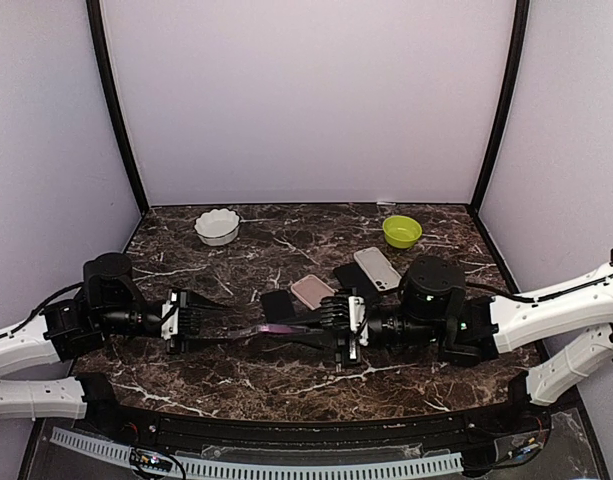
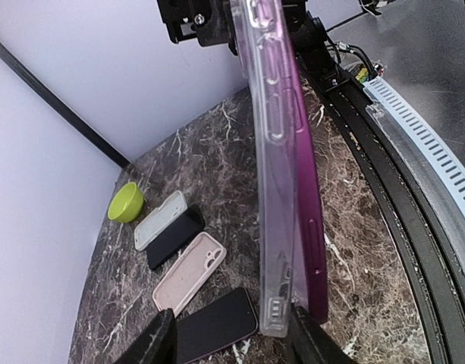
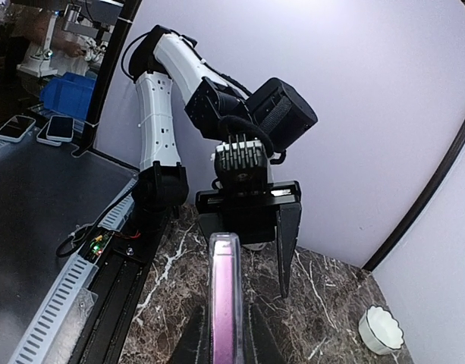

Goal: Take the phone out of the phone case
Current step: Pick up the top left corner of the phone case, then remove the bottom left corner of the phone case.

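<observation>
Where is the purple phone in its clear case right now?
In the top view the purple phone sits centre-front over the table, clamped in the right arm's fingers, its other end between the left arm's fingers, parted.

No legible text or labels anywhere.

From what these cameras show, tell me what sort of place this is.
Probably a robotics lab cell: white booth walls around a marble-patterned table, robot arms at its edge, blue bin beyond.
</observation>
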You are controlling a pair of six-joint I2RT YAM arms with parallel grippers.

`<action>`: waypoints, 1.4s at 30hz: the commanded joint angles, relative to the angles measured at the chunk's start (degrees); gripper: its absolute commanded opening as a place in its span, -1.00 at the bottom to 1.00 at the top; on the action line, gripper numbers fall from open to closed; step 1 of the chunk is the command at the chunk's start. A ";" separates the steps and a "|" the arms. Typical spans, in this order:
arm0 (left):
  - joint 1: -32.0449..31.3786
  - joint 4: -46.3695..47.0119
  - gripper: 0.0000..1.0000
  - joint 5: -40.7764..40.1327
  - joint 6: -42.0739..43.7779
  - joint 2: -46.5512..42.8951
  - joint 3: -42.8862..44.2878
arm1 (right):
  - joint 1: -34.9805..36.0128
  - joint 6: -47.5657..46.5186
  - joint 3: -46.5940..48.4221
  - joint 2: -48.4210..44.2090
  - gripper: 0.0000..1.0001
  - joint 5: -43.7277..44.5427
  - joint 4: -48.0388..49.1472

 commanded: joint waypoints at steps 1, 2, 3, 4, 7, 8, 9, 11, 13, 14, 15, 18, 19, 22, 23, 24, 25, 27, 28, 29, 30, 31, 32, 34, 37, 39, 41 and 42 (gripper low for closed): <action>-0.15 4.44 0.07 0.83 -2.93 -2.12 -2.07 | -1.64 5.39 -0.50 -4.31 -1.00 1.13 12.05; -0.15 5.04 0.08 0.99 -3.24 -2.45 -2.42 | -1.91 5.53 -0.79 -4.93 -1.00 1.31 11.89; -0.13 5.42 0.09 1.05 -3.73 -2.56 -2.62 | -2.05 5.78 -1.08 -5.72 -1.00 1.53 11.72; -0.14 6.19 0.10 1.01 -3.99 -2.69 -3.04 | -2.31 6.23 -1.19 -6.20 -1.00 1.68 11.71; -0.15 8.37 0.09 -0.36 -4.80 -3.09 -4.30 | -2.76 7.50 -1.23 -7.15 -1.00 1.68 11.51; -0.15 9.52 0.09 -0.52 -4.96 -3.23 -5.02 | -2.85 8.10 -1.25 -7.32 -1.00 1.69 11.83; -0.13 10.12 0.09 -0.72 -5.31 -3.56 -5.33 | -3.01 8.74 -1.31 -7.39 -1.00 1.72 12.34; -0.15 12.18 0.09 -0.88 -5.90 -3.85 -6.49 | -3.40 10.41 -1.34 -7.50 -1.00 1.96 14.11; -0.08 13.83 0.09 -0.92 -6.68 -3.99 -7.15 | -3.78 12.52 -1.15 -7.32 -1.00 2.20 16.65; -0.12 14.56 0.09 -0.88 -7.05 -4.04 -7.28 | -3.98 13.63 -0.85 -7.01 -1.00 2.44 18.03; -0.08 16.25 0.09 -0.74 -8.03 -4.13 -7.61 | -4.35 15.40 -0.48 -6.71 -1.00 2.81 19.41; -0.02 21.22 0.09 -0.03 -11.94 -4.16 -8.37 | -5.11 19.91 0.19 -5.55 -1.00 2.55 25.52; -0.05 24.18 0.08 0.17 -12.84 -4.06 -8.72 | -5.42 21.66 0.38 -5.11 -1.00 2.58 27.75; -0.06 31.34 0.06 1.26 -18.52 -3.57 -9.49 | -6.10 26.22 1.73 -3.48 -1.00 2.36 33.40; -0.06 35.44 0.06 1.30 -19.64 -3.39 -9.94 | -6.16 27.06 2.58 -2.88 -1.00 2.07 34.16; -0.06 39.49 0.04 1.43 -21.92 -2.89 -10.30 | -6.12 27.66 3.48 -2.40 -1.00 1.82 34.43; -0.06 41.24 0.02 1.77 -23.06 -2.61 -10.39 | -6.12 28.42 4.32 -1.95 -1.00 1.82 34.87; -0.06 45.91 -0.02 2.43 -25.83 -1.92 -10.40 | -6.12 30.30 5.32 -0.81 -1.00 2.70 37.01; -0.06 48.61 -0.02 2.54 -27.55 -1.38 -10.21 | -6.12 31.59 5.60 -0.31 -1.00 3.40 38.69; -0.06 49.93 -0.02 2.82 -28.47 -1.15 -10.08 | -6.12 32.78 5.95 0.26 -1.00 4.00 40.27; -0.06 52.03 -0.02 2.95 -29.86 -0.58 -9.78 | -6.07 34.37 6.41 0.78 -1.00 4.30 41.61; -0.06 53.04 -0.03 3.27 -30.50 -0.35 -9.60 | -6.11 35.28 6.91 1.28 -1.00 4.27 42.49; -0.06 55.43 -0.05 3.31 -31.93 0.15 -9.38 | -6.12 36.07 7.39 1.71 -1.00 4.07 43.07; -0.06 58.87 -0.07 3.38 -34.56 0.93 -8.72 | -6.14 38.14 7.84 2.65 -1.00 4.00 44.65; -0.04 62.00 -0.11 3.56 -38.64 2.07 -7.57 | -6.17 40.54 8.23 3.62 -1.00 4.23 46.97; -0.04 64.29 -0.12 3.86 -40.62 2.93 -6.88 | -6.16 41.46 8.61 4.07 -1.00 4.10 47.20; -0.06 66.49 -0.14 4.15 -42.00 3.74 -6.43 | -6.11 42.18 8.85 4.46 -1.00 4.11 47.37; -0.06 67.29 -0.15 4.28 -42.28 4.27 -6.06 | -6.14 42.34 9.01 4.61 -1.00 4.07 47.42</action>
